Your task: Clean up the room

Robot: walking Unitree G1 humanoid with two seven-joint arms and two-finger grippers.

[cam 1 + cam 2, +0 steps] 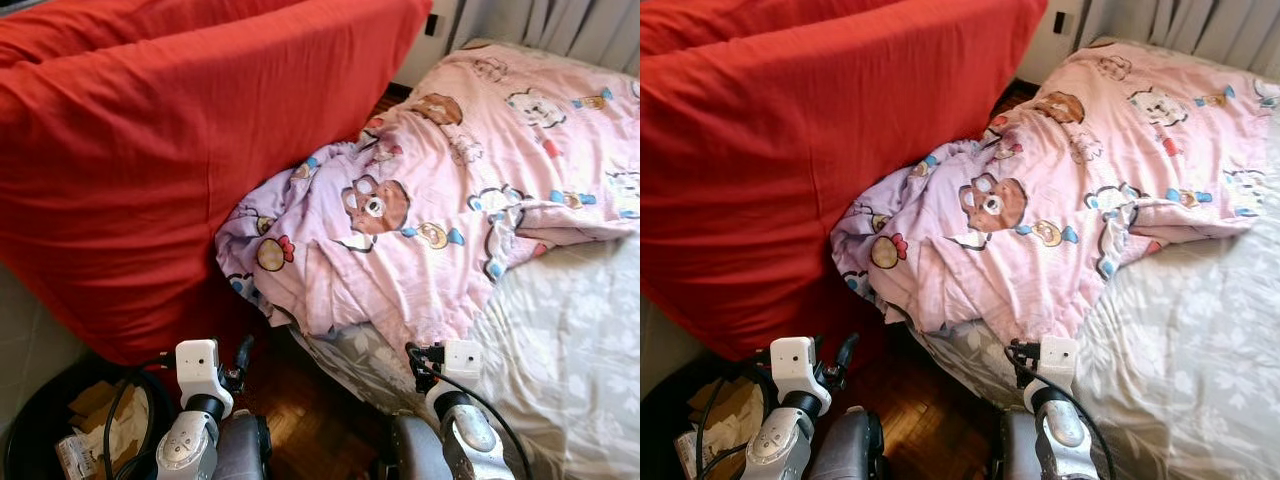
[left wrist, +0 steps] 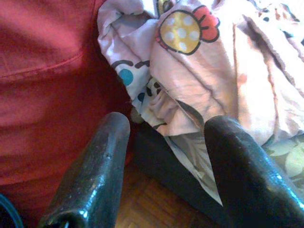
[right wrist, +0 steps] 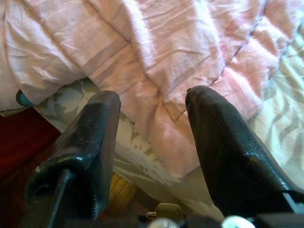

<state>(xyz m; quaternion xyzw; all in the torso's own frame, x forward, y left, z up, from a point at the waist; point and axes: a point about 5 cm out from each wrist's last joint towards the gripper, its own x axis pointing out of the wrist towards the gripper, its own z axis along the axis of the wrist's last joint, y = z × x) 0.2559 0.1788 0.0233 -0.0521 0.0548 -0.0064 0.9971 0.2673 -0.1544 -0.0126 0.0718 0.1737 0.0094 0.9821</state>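
A crumpled pink duvet (image 1: 420, 210) with cartoon prints lies across the bed, and its bunched corner (image 2: 190, 71) hangs over the bed's near left corner. Both arms are held low in front of the bed. My left gripper (image 2: 168, 124) is open and empty, a short way from the hanging corner, between it and the red cover (image 2: 42, 85). My right gripper (image 3: 154, 95) is open too, its fingers reaching over the duvet's lower edge (image 3: 161, 118) where the edge lies on the grey floral sheet (image 3: 71, 102). In the head views the grippers (image 1: 241, 352) (image 1: 414, 358) sit near the bottom edge.
A big red cover (image 1: 170, 150) drapes over furniture on the left, close to the bed. The grey floral sheet (image 1: 570, 330) is bare at the right. A black bin (image 1: 40, 415) with paper scraps stands at the lower left. A narrow strip of parquet floor (image 1: 310, 420) lies between the arms.
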